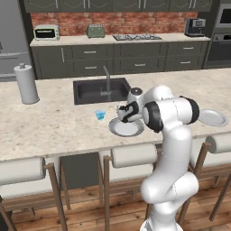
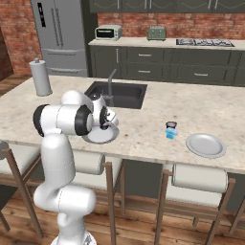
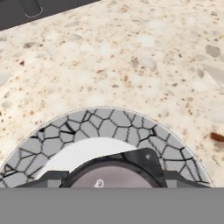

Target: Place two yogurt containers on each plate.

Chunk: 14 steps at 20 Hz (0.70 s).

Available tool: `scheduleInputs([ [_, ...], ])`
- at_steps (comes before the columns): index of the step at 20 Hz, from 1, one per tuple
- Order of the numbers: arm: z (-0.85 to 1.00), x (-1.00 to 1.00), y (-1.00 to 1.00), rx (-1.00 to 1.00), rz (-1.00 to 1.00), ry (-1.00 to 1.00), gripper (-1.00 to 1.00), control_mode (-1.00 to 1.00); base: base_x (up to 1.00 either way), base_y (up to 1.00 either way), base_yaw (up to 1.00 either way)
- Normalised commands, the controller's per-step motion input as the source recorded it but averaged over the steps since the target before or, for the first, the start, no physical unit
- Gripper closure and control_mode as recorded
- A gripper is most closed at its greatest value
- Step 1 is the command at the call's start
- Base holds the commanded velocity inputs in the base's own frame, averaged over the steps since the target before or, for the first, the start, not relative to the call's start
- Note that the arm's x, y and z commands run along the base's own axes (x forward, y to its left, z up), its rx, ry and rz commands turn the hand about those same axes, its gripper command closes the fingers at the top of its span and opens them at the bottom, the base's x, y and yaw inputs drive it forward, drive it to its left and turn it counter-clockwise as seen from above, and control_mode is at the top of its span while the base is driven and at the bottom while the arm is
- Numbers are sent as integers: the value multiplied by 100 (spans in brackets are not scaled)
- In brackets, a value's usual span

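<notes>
fingers [image 3: 114,181] clamped on a dark yogurt cup [image 3: 114,175], low over the plate [image 3: 103,127] beside the sink [image 1: 100,90], apparently to set it down.

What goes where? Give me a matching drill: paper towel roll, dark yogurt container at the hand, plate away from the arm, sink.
Things:
1. paper towel roll
2. dark yogurt container
3. far plate
4. sink

Places:
A. between the fingers, over the near plate
B. flat on the counter, right of the arm
C. upright at the counter's left end
D. set into the counter, beyond the near plate

Pairs: 1-C, 2-A, 3-B, 4-D
</notes>
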Motion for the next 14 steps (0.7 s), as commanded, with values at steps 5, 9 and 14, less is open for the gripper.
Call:
scheduleInputs([
  [5, 0, -9, -10, 0, -24, 1, 100, -100, 0, 0, 0],
  [9, -1, -2, 0, 1, -17, 0, 100, -100, 0, 0, 0],
  [14, 0, 0, 0, 4, -14, 8, 100, -100, 0, 0, 0],
])
